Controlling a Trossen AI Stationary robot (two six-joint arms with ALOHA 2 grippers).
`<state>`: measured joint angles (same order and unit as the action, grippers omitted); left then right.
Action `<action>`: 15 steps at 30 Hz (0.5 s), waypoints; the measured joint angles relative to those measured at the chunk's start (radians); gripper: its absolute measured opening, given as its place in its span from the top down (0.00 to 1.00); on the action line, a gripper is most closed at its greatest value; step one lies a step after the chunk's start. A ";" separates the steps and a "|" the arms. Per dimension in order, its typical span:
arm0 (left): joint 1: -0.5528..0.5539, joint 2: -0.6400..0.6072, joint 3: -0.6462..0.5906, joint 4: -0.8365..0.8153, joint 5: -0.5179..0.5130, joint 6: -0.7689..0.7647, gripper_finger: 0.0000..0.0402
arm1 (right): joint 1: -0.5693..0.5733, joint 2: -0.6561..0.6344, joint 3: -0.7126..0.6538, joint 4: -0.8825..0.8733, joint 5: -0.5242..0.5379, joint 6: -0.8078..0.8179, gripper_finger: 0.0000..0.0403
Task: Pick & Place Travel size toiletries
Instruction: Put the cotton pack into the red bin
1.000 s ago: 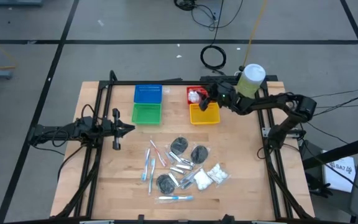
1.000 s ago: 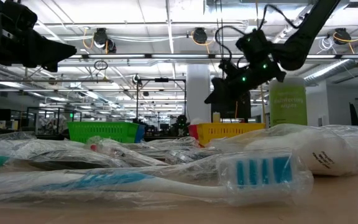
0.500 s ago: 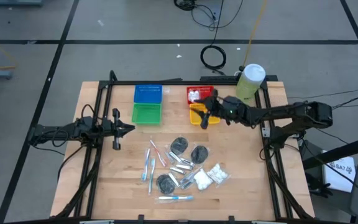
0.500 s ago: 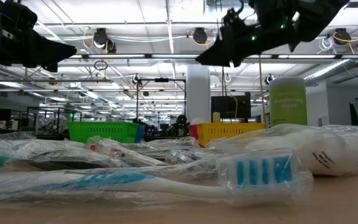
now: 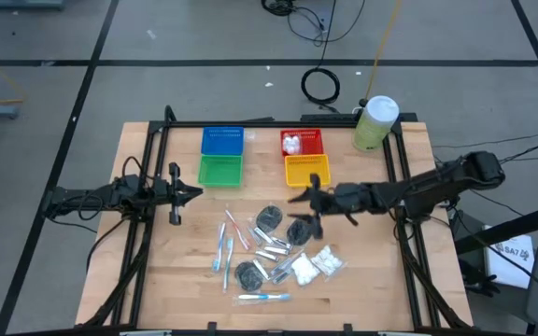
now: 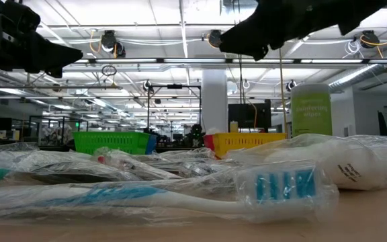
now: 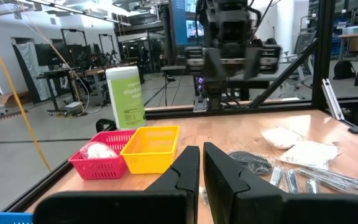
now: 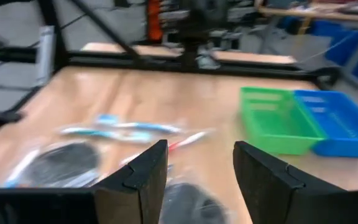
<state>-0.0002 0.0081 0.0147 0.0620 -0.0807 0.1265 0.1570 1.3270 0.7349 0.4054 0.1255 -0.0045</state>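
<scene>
Our right gripper (image 5: 304, 200), fingers apart and empty, hovers over the toiletries (image 5: 274, 245) heaped toward six o'clock of the table (image 5: 362, 280). Overlapping wrappers could probably drag a neighbour along. Left gripper (image 5: 194, 193), shut, waits at nine o'clock.

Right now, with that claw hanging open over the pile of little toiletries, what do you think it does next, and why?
Probably it lowers. The right claw is open and empty, above the dark round discs near the pile's far edge, so dropping onto one of them looks like the natural next step. The red basket already holds a white packet, which suggests sorting is under way. The left claw waits shut, off to the side.
</scene>
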 joint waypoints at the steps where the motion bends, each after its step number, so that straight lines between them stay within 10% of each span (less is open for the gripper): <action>1: 0.000 0.000 0.000 0.000 0.000 0.000 0.94 | 0.025 0.000 0.000 -0.008 0.000 0.001 0.58; 15: 0.000 0.000 0.000 0.000 0.000 0.000 0.94 | 0.262 0.000 0.000 -0.179 0.001 0.083 0.58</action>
<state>-0.0004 0.0079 0.0147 0.0620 -0.0807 0.1265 0.4194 1.3270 0.7349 0.2260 0.1265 0.0784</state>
